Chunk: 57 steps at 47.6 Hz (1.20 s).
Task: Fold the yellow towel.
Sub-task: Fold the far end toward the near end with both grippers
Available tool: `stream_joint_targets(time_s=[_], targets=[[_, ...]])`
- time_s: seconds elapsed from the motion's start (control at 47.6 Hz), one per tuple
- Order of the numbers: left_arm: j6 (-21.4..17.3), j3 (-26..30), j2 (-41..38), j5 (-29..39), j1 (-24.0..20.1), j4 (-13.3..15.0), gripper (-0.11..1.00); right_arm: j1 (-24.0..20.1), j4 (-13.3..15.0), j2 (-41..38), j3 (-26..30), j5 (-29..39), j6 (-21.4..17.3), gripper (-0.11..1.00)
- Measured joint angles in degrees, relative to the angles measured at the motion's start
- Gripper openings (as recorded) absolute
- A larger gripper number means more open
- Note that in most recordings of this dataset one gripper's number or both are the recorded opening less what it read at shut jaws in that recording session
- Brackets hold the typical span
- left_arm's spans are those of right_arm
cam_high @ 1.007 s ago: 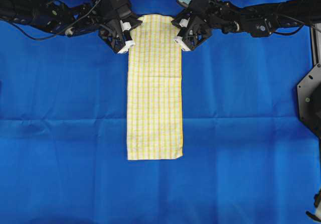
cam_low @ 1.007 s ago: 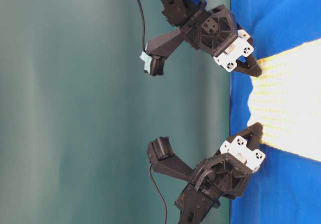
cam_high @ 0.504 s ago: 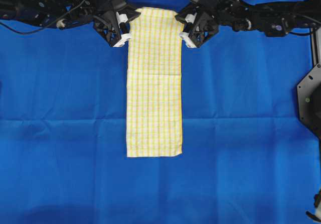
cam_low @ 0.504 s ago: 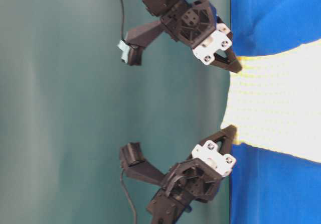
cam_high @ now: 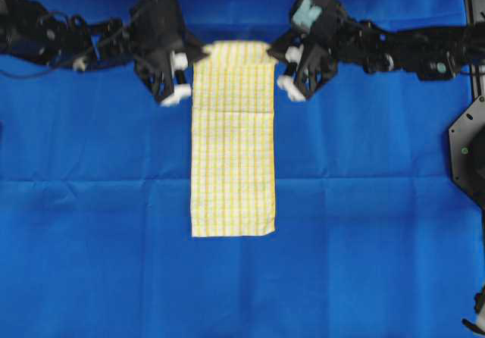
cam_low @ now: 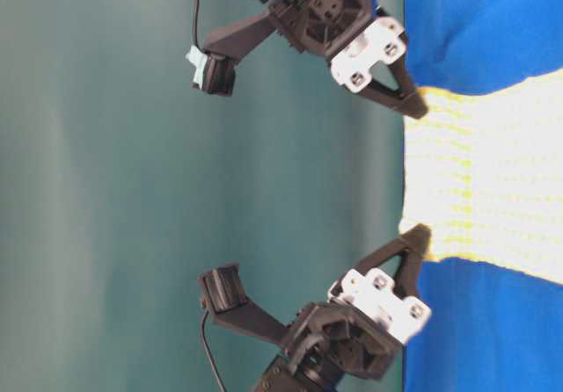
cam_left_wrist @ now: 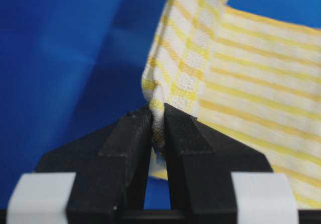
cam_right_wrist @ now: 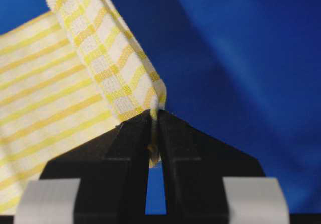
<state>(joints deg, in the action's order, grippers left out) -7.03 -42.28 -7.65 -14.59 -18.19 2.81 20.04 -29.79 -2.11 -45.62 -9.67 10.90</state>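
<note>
Lying on the blue cloth (cam_high: 91, 201) before a teal wall (cam_low: 106, 181), yellow towel (cam_high: 232, 148) stretching between left gripper (cam_left_wrist: 158, 133) and right gripper (cam_right_wrist: 154, 133), both pinching raised corners, seen in all views.

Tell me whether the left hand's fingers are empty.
No: the left hand is shut on a corner of the yellow towel.

Towel (cam_high: 232, 141) along the 12-to-6 line on the cloth (cam_high: 91, 201), upper end raised off it. Left gripper (cam_high: 198, 53) at the 11 o'clock corner, right gripper (cam_high: 273, 52) at 1 o'clock.
</note>
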Motion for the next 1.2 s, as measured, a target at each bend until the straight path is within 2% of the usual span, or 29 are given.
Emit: stream_joint_targets(time_s=[0.189, 0.441, 0.651, 0.86, 1.196], targets=[[0.6, -1.9, 1.3, -0.3, 6.2, 0.2, 0.04, -7.9, -4.6, 1.9, -3.9, -3.4, -0.1, 0.04], [4.4, -3.7, 1.8, -1.1, 14.4, 0.2, 0.04, -19.2, -11.7, 3.1, -6.7, -8.2, -0.1, 0.04], [6.8, -4.1, 1.8, -1.6, 21.9, 0.3, 0.04, -26.6, -15.1, 3.1, -6.8, -10.3, 0.0, 0.04], [9.8, -3.8, 1.8, -1.8, 27.5, 0.4, 0.04, -31.6, -16.9, 3.0, -6.3, -10.5, 0.0, 0.04], [10.3, -2.6, 0.9, -1.7, 32.0, 0.4, 0.04, -35.8, -17.3, 0.1, -4.3, -9.7, 0.0, 0.04]])
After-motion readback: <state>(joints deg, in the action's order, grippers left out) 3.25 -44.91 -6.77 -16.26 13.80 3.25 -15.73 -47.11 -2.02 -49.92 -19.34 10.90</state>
